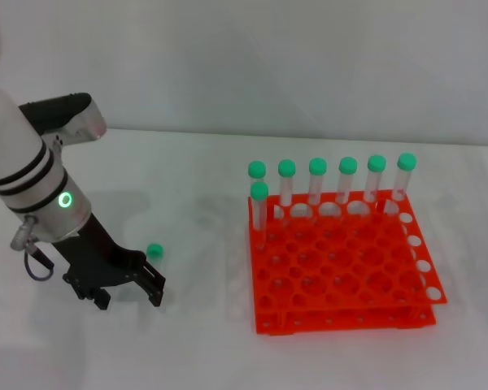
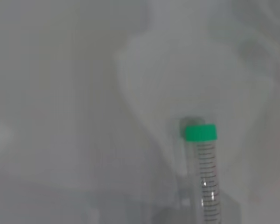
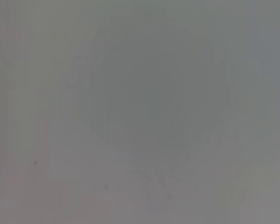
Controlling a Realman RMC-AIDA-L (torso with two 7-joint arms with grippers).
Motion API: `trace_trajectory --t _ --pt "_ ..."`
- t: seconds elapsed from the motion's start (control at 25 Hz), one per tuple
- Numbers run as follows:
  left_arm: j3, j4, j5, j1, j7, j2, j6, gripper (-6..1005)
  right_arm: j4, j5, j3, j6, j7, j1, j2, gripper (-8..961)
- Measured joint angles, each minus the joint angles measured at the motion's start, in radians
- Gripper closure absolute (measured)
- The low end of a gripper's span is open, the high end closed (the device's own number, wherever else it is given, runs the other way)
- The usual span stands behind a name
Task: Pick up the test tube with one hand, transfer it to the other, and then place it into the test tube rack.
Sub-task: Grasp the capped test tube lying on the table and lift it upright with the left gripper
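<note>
Head view shows the left hand (image 1: 130, 291) spread open, empty, over the tube (image 1: 154, 251) at its one o'clock on the table (image 1: 203, 341); light, slick, rolls easily—grip mid-barrel.

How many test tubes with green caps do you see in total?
8. Seven stand in the test tube rack: six along its far row, one just in front at the left end. One lies on the table by the left gripper.

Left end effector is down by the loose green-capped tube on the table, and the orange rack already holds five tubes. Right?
Not quite: the head view shows seven tubes standing in the rack, six along the back row and one in front at its left end. The left end effector is indeed down by the loose tube.
</note>
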Motion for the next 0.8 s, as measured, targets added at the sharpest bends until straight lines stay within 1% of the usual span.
trace_trajectory --t 0.16,0.32,0.52,0.8 --pt "0.000 -0.031 0.001 -0.003 -0.018 0.000 -0.015 132 0.000 -0.003 0.000 0.001 0.000 0.000 0.000 158" --pt "-0.007 -0.034 -0.002 -0.002 -0.019 0.000 -0.029 132 0.000 -0.006 -0.001 0.000 0.000 0.001 0.000 158" --pt "-0.008 -0.034 -0.002 -0.004 -0.019 0.001 -0.047 283 0.000 -0.007 -0.002 0.001 0.000 0.005 0.000 158" --pt "-0.008 -0.041 -0.002 -0.004 -0.019 -0.001 -0.061 334 0.000 -0.008 -0.002 0.002 0.000 0.008 0.000 158"
